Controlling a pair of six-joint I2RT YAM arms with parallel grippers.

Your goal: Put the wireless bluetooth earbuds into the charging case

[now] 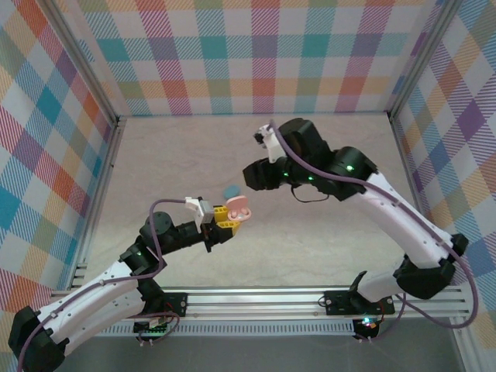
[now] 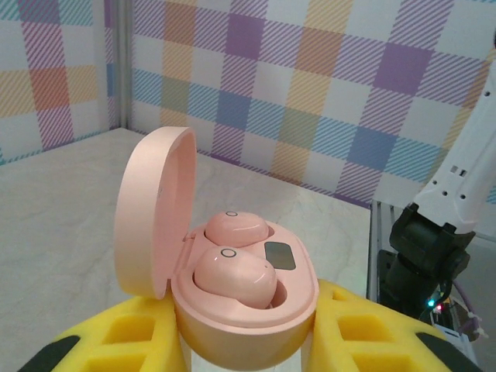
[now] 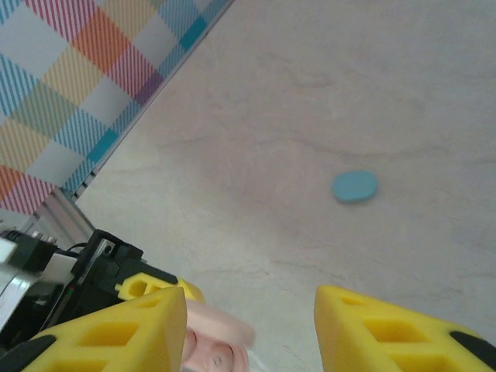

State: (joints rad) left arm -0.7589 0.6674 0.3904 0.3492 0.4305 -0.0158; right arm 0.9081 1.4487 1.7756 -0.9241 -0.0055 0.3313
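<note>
Nearest the lens in the left wrist view: yellow fingers (image 2: 116,337) of left gripper (image 2: 248,353), pressed against both sides of pink charging case (image 2: 248,314), pinching it. Case base level, lid (image 2: 151,209) hinged open and standing at its left. Inside the case: two pink earbuds (image 2: 232,271), one seated in the near well, the far earbud (image 2: 236,229) seated just behind it, rounded backs up. Small dark panel just beside the far earbud. Beyond, at right: dark base of right arm (image 2: 426,248). Farther back: pale table (image 2: 62,201), then checked wall (image 2: 310,77).

Nearest the lens in the right wrist view: right gripper (image 3: 248,310), yellow fingers spread apart, nothing between them. Just below them: edge of the pink charging case and part of the left gripper. Farther out on the table: blue oval case (image 3: 355,186), lying flat, not touching the pink one.

In the top external view: left gripper and pink charging case near table centre, blue oval case near them on the far side.
</note>
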